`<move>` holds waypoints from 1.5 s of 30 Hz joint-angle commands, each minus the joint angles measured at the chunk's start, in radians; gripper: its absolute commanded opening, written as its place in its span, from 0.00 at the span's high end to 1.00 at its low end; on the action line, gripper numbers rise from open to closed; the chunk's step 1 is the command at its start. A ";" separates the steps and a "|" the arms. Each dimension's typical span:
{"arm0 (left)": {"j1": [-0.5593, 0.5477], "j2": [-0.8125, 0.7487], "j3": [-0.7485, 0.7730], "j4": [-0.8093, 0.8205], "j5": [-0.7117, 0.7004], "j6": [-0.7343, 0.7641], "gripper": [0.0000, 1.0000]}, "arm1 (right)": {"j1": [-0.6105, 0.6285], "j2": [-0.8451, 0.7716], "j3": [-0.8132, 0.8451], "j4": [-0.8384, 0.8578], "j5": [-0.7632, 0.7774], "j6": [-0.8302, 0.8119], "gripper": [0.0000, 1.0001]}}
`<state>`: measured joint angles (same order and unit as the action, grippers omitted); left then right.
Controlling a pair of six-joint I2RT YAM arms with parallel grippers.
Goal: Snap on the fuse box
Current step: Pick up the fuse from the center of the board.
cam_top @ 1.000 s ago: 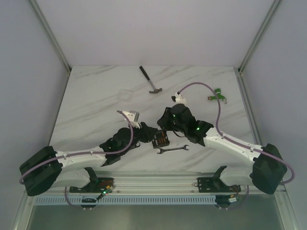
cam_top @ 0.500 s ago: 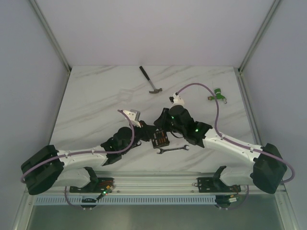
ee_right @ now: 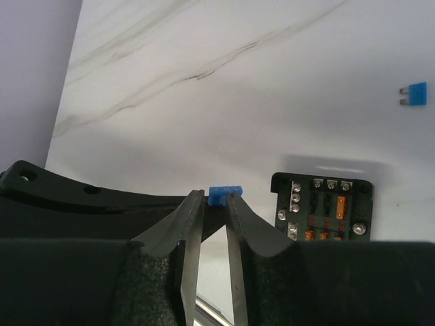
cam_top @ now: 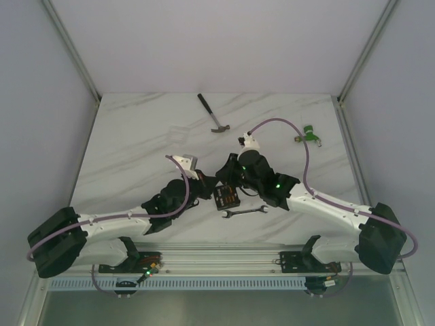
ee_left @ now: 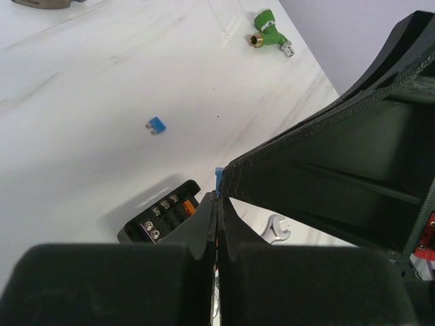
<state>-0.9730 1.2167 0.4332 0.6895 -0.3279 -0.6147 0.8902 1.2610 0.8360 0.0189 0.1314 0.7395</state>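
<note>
The fuse box (cam_top: 226,197) lies open on the table between both arms, orange fuses showing inside; it also shows in the left wrist view (ee_left: 166,216) and the right wrist view (ee_right: 323,207). A small blue fuse (ee_right: 225,195) sits between my right gripper's (ee_right: 214,198) fingertips, just above and left of the box. My left gripper (ee_left: 217,198) has its jaws pressed together with the same blue fuse (ee_left: 219,178) sticking out at their tip. The two grippers (cam_top: 219,183) meet tip to tip above the box's far-left side.
A loose blue fuse (ee_left: 157,125) lies beyond the box, also in the right wrist view (ee_right: 414,94). A wrench (cam_top: 245,212) lies just in front of the box. A hammer (cam_top: 214,114) and a green fitting (cam_top: 308,134) lie farther back.
Both grippers have drawn a little closer together over the fuse box. The box, wrench and other things have not moved.
</note>
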 commanded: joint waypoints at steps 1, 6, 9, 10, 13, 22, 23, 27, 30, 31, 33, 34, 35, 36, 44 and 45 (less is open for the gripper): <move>-0.005 -0.048 0.023 -0.038 -0.044 0.014 1.00 | 0.005 -0.020 -0.018 0.061 -0.016 -0.009 0.70; 0.011 -0.098 -0.001 -0.085 -0.036 0.043 1.00 | -0.022 -0.070 -0.019 0.064 -0.046 -0.140 0.60; 0.036 -0.144 -0.014 -0.113 0.027 0.073 1.00 | -0.065 -0.112 -0.021 0.064 -0.138 -0.290 0.59; 0.046 -0.162 -0.017 -0.119 0.058 0.084 1.00 | -0.083 -0.124 -0.023 0.064 -0.188 -0.338 0.59; 0.072 -0.209 -0.024 -0.136 0.157 0.128 1.00 | -0.149 -0.150 -0.028 0.061 -0.379 -0.471 0.59; 0.087 -0.312 -0.014 -0.146 0.414 0.179 1.00 | -0.219 -0.158 0.000 0.024 -0.785 -0.709 0.59; 0.086 -0.321 -0.012 -0.145 0.434 0.180 1.00 | -0.225 -0.159 0.002 0.025 -0.821 -0.718 0.59; 0.087 -0.346 -0.008 -0.136 0.502 0.184 1.00 | -0.228 -0.167 0.014 0.023 -0.899 -0.742 0.59; 0.087 -0.345 -0.005 -0.122 0.554 0.183 1.00 | -0.229 -0.161 0.025 0.021 -0.942 -0.749 0.60; 0.086 -0.343 -0.002 -0.119 0.570 0.183 1.00 | -0.228 -0.159 0.028 0.020 -0.953 -0.752 0.60; 0.087 -0.335 0.003 -0.117 0.589 0.184 1.00 | -0.228 -0.154 0.033 0.018 -0.973 -0.753 0.61; 0.086 -0.333 0.006 -0.119 0.591 0.183 1.00 | -0.229 -0.154 0.035 0.017 -0.986 -0.755 0.62; 0.086 -0.331 0.007 -0.119 0.593 0.184 1.00 | -0.229 -0.154 0.035 0.016 -0.998 -0.758 0.62; 0.087 -0.329 0.008 -0.120 0.594 0.184 1.00 | -0.228 -0.155 0.035 0.016 -1.003 -0.758 0.63; 0.087 -0.329 0.008 -0.117 0.592 0.182 1.00 | -0.229 -0.165 0.035 -0.011 -1.045 -0.787 0.74; 0.086 -0.329 0.006 -0.116 0.590 0.181 1.00 | -0.229 -0.164 0.035 -0.016 -1.048 -0.791 0.76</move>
<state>-0.8902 0.8902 0.4175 0.5484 0.2398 -0.4496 0.6647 1.1133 0.8330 0.0143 -0.8616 -0.0204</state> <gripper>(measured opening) 0.012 0.275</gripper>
